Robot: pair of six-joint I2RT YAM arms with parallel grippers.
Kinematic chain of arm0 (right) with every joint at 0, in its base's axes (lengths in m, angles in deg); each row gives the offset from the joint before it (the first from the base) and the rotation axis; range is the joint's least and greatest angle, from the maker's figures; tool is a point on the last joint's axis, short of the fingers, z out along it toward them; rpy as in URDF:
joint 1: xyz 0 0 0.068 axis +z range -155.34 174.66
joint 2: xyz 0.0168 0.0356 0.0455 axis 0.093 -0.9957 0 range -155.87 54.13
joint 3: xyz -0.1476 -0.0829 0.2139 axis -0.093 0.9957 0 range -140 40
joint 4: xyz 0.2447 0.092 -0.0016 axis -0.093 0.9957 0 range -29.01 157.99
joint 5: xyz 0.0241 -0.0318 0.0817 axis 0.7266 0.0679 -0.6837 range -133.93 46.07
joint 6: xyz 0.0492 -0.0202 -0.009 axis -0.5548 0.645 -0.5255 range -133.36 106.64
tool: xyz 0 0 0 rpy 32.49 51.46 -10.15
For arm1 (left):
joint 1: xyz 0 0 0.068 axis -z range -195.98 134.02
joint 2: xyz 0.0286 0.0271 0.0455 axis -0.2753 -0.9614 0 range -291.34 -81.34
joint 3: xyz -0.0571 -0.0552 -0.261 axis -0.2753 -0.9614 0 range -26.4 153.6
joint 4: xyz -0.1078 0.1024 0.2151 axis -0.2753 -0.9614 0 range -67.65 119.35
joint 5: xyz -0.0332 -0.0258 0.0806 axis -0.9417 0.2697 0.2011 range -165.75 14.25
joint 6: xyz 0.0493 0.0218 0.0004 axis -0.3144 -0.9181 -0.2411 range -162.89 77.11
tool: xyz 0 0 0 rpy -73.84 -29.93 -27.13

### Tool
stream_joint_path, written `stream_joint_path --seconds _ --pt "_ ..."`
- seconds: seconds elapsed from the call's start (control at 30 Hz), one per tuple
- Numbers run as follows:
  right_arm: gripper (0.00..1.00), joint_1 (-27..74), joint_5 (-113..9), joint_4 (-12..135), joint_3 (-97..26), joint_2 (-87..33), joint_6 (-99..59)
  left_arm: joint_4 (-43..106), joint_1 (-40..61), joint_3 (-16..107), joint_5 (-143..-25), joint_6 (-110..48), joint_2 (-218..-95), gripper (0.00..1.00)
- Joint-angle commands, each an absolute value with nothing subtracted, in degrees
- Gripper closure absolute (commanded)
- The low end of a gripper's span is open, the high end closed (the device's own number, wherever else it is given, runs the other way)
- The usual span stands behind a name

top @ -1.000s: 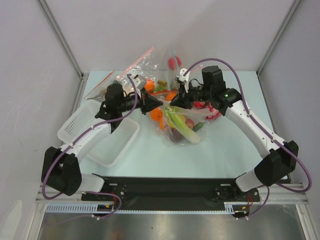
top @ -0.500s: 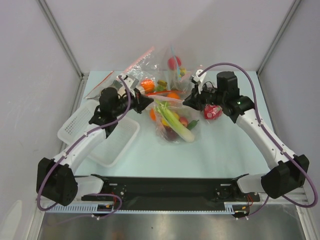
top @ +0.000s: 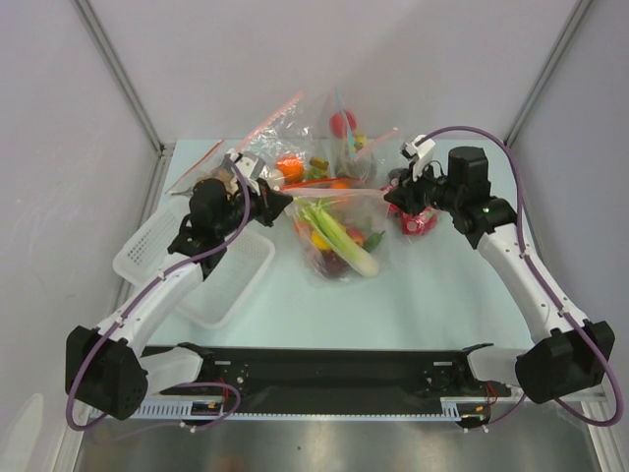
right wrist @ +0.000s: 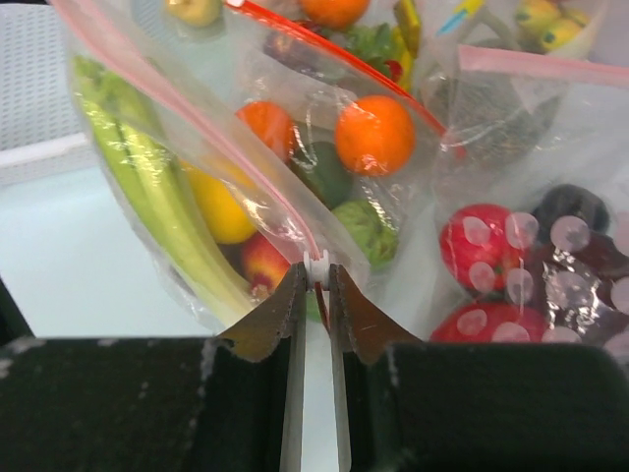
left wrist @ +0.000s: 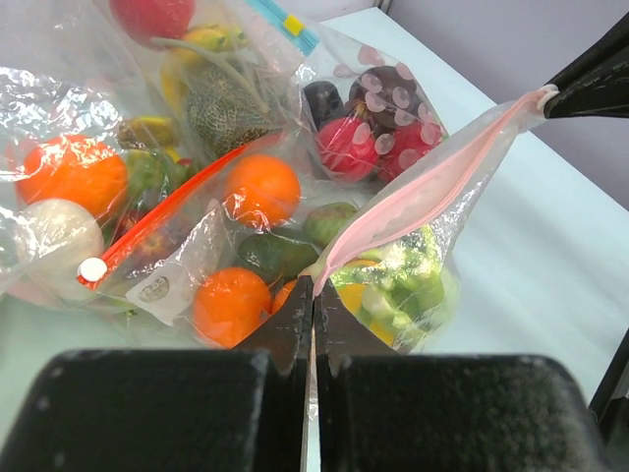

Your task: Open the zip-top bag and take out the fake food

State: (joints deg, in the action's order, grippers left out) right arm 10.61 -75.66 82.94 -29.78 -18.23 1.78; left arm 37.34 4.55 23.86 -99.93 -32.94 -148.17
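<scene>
Holding taut large clear crinkly plastic zip-top bag (top: pixel 329 258) containing long white-and-green leek (right wrist: pixel 157 187), yellow lemon (right wrist: pixel 218 206), dark red apple (right wrist: pixel 263 264); clenching left gripper (left wrist: pixel 313 295), right gripper (right wrist: pixel 314 280) on its pink strip ends.

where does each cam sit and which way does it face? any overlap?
Top external: above and behind the bases, looking down at the table; both arms show, zip-top bag between them.
Left wrist: on the left arm, facing right along the pink zip strip; left hand at bottom, shut on it.
Right wrist: on the right arm, facing left; right hand at bottom, pinching the strip's other end.
Shared: both wrist views see that strip from opposite ends.
</scene>
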Motion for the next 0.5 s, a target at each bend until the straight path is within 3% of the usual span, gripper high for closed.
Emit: stream_joint_path --seconds 0.0,0.33,0.47 --pt "1.00 8.5 -67.9 82.5 -29.6 -16.5 1.4 38.0 2.9 23.5 -94.8 -35.1 -145.2 1.00" --pt "1.00 6.6 -64.8 82.1 -30.1 -16.7 1.6 38.2 3.5 23.3 -96.1 -36.4 -144.9 1.00" --pt "1.00 5.8 -63.4 81.6 -31.9 -18.2 0.5 38.3 8.3 22.9 -94.9 -38.7 -145.1 1.00"
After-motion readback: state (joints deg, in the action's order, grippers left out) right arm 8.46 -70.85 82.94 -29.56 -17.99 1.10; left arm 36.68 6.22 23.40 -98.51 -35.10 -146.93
